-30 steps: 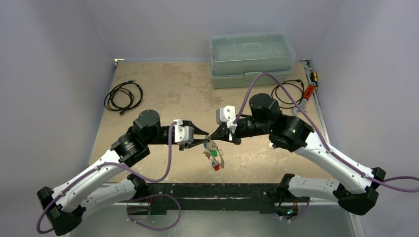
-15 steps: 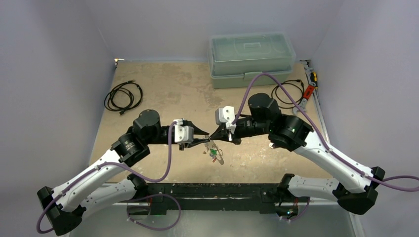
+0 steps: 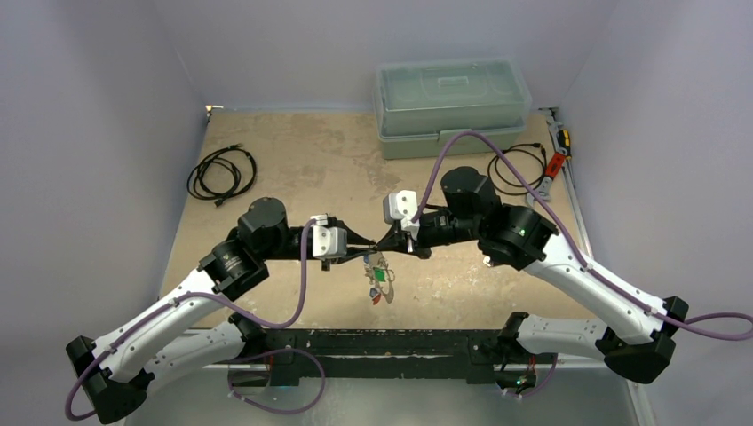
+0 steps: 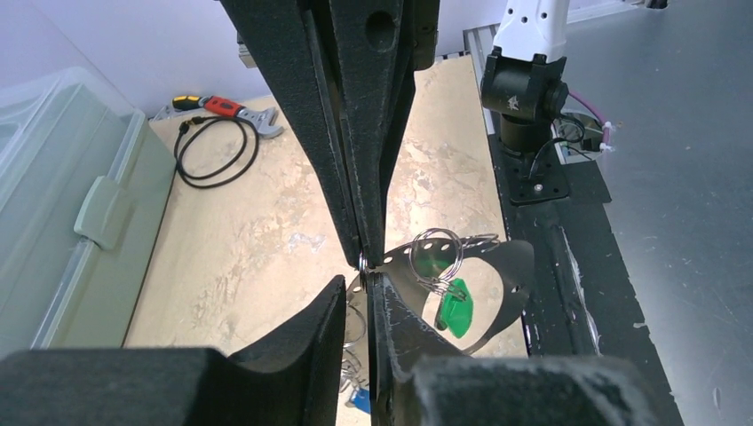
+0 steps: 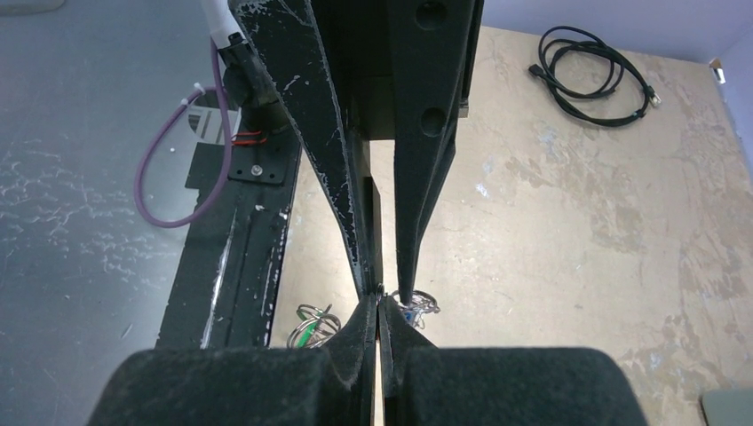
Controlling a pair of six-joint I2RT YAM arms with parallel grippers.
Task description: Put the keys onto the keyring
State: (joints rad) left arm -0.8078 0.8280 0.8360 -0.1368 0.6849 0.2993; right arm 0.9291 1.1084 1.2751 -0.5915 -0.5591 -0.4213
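left pincer slightly open around the keyring, right pincer tip to tip with it, squeezed together, can't tell on what, keys dangling over mid desk, box and cables way off by the edges

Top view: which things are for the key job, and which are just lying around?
For the job:
the keys
the keyring

Just lying about:
lidded plastic box
left black cable
right black cable
red-handled wrench
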